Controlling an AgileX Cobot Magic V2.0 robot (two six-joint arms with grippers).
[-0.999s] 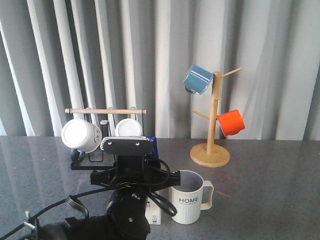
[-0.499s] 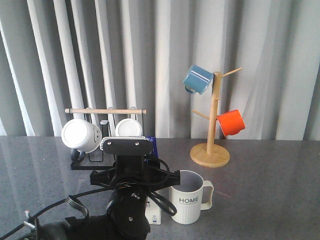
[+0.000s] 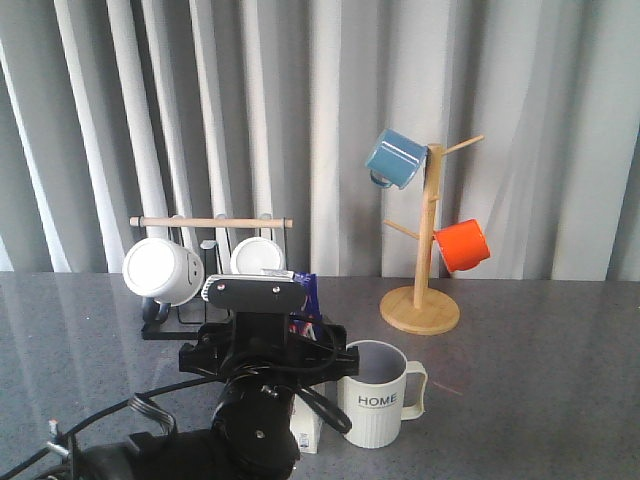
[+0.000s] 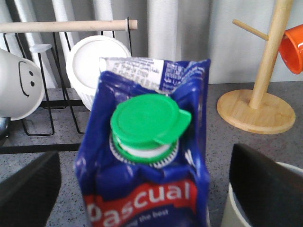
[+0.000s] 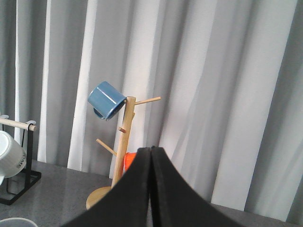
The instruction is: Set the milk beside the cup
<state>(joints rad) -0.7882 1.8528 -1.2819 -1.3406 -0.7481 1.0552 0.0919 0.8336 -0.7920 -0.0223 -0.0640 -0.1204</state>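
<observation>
The milk (image 4: 142,189), a blue carton with a green cap and red "Pascual" band, stands upright on the grey table between the fingers of my left gripper (image 4: 144,163). The gripper is open, with a gap on each side of the carton. From the front, the left arm (image 3: 262,350) covers most of the milk (image 3: 306,428), whose base shows just left of the cup (image 3: 375,400). The cup is a cream ribbed mug printed "HOME", and its rim (image 4: 227,213) shows beside one finger. My right gripper (image 5: 151,158) is shut and empty, held above the table.
A wooden mug tree (image 3: 425,300) holds a blue mug (image 3: 395,158) and an orange mug (image 3: 463,245) behind the cup. A black wire rack (image 3: 185,315) with two white mugs (image 3: 160,270) stands at the back left. Grey curtains close off the rear.
The left arm has shifted slightly, and the blue top of the milk shows a little more above the wrist. The cup has not moved.
</observation>
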